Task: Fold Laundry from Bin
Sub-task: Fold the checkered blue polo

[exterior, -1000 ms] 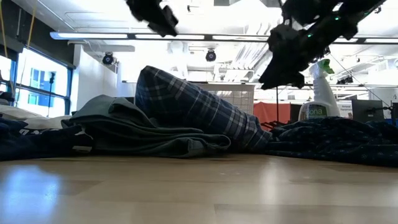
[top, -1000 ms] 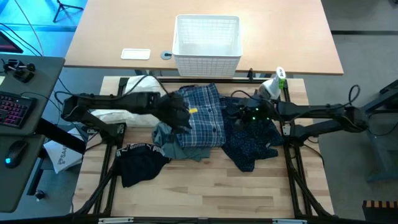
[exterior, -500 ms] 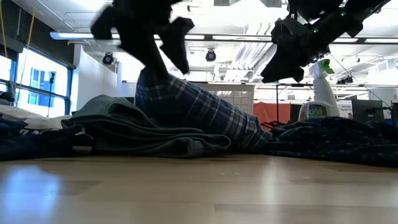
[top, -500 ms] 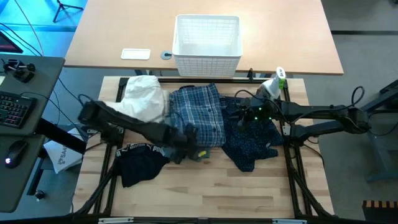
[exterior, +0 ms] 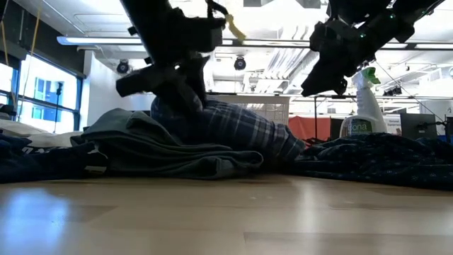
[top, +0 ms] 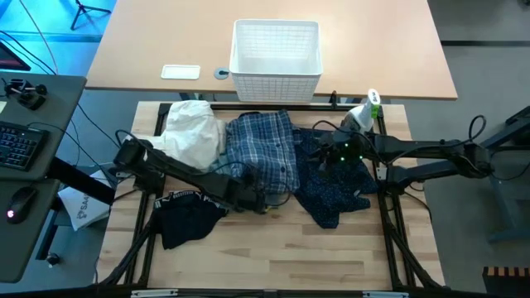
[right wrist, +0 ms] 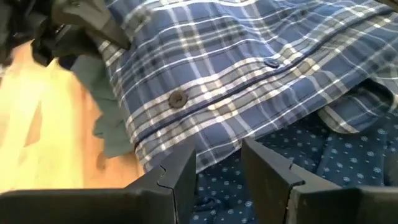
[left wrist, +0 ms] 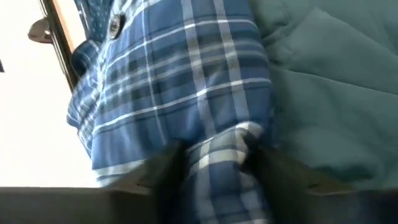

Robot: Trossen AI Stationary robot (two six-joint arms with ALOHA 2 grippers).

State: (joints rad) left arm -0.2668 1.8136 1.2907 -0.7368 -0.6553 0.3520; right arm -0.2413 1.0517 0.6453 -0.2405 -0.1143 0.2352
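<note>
left gripper (top: pixel 263 201) was down at the near hem of the plaid shirt (top: pixel 263 153), approx mid-desk. left wrist view showed a fold of plaid cloth (left wrist: pixel 224 155) between the 2 fingers (left wrist: pixel 163 174), so it was closing on the shirt edge but had no hold yet, fingers partly apart around the bunched cloth. grey-green top (left wrist: pixel 336 87) lay just beside the shirt, partly under it.

right gripper (top: pixel 329 155) hung above the seam where the shirt met the navy dotted trousers (top: pixel 335 192). its fingers (right wrist: pixel 177 177) stood apart w/ nothing between them; shirt buttons (right wrist: pixel 177 99) and dotted cloth showed below. in low view it was clearly off the cloth (exterior: pixel 333 53).

white cloth (top: pixel 192 134) lay at the far left of the desk (top: pixel 273 257), touching the shirt. black piece w/ white lettering (top: pixel 186 213) lay near left, under the left arm. bin (top: pixel 277 51) sat on the far table, well apart from the pile, looked to hold no clothes. spray bottle (top: pixel 364 112) stood at far right corner of the desk.
</note>
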